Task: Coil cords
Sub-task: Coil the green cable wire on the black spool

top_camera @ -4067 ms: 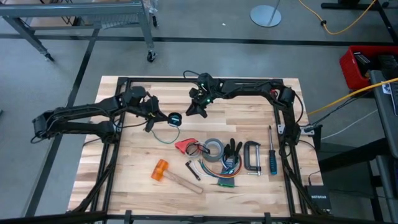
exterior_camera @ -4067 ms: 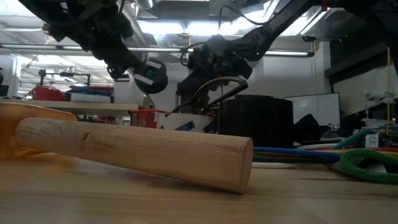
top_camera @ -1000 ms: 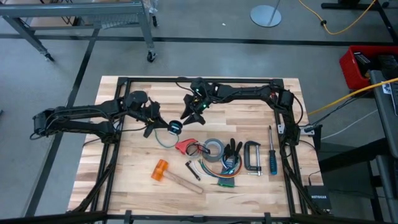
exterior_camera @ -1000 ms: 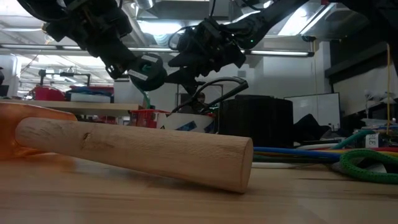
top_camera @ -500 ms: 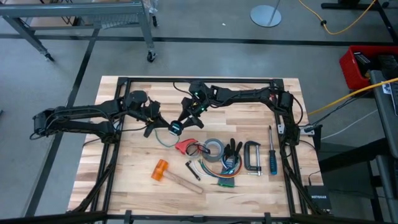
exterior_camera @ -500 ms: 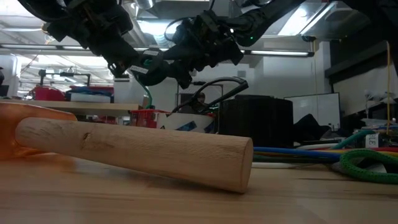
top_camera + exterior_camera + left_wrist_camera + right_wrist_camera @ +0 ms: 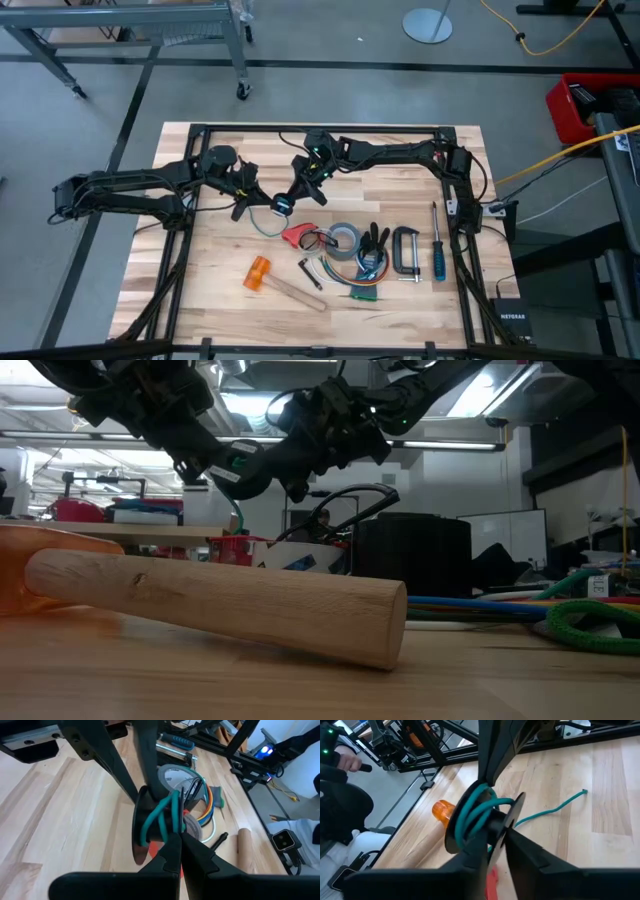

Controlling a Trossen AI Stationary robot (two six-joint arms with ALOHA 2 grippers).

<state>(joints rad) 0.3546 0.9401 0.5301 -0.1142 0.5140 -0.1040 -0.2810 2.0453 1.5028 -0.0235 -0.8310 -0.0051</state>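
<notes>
High view: above mid-desk [image 7: 200,260], the left pincer [image 7: 262,201] is clamped on a black spool [image 7: 282,205] wound with teal cord [image 7: 475,815]; the right pincer [image 7: 300,190] pinches the spool's other side.

Even overhead light on the pale wooden surface [image 7: 220,300], soft short shadows, low view backlit by glaring ceiling lamps, arms silhouetted, near hammer handle [image 7: 220,605] slightly soft, wrist views blurred at close range

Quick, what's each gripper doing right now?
Left gripper: shut on the spool wound with teal cord.
Right gripper: fingers closing on the same spool; firm grip cannot be told.
</notes>
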